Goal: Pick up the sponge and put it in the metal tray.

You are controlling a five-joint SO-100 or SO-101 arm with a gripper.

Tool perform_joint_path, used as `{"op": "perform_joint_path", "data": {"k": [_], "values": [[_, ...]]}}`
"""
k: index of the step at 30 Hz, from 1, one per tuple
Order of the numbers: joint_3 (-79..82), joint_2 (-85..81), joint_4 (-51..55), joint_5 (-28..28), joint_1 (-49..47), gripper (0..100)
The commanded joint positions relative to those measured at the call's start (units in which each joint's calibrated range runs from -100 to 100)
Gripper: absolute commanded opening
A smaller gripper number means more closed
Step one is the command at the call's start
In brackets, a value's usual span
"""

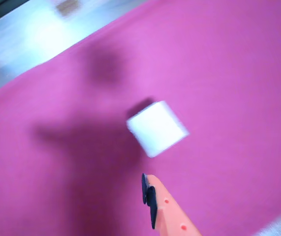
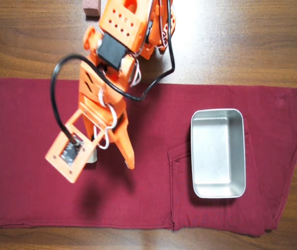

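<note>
The sponge (image 1: 157,129) is a pale square block lying on the magenta cloth, blurred in the wrist view, just ahead of my orange finger (image 1: 155,204) with its dark pad. From overhead, only a sliver of the sponge (image 2: 91,158) peeks out beside the wrist camera mount. My gripper (image 2: 111,162) hovers over it, apparently open and holding nothing. Its long orange finger points toward the cloth's front edge. The metal tray (image 2: 196,156) sits empty on the right part of the cloth, well apart from the sponge.
A dark red cloth (image 2: 34,198) covers most of the wooden table (image 2: 252,41). A pinkish-red block (image 2: 91,7) rests at the top edge beside the arm's base. A black cable (image 2: 54,99) loops left of the arm.
</note>
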Motion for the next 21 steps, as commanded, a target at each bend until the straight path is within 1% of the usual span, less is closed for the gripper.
{"op": "perform_joint_path", "data": {"k": [1, 4, 8, 11, 15, 17, 21], "values": [[-4.89, 0.31, 3.55, 2.54, 7.07, 61], [-4.62, 0.14, 5.02, 4.54, 11.77, 65], [0.76, 1.03, -8.90, 4.05, 13.88, 70], [3.12, 5.11, -12.86, 3.57, 16.00, 64], [2.39, 11.32, -14.25, 3.03, 17.63, 65], [3.12, 14.96, -17.20, 2.93, 18.11, 64], [2.67, 22.24, -26.60, 2.54, 16.48, 63]]}}
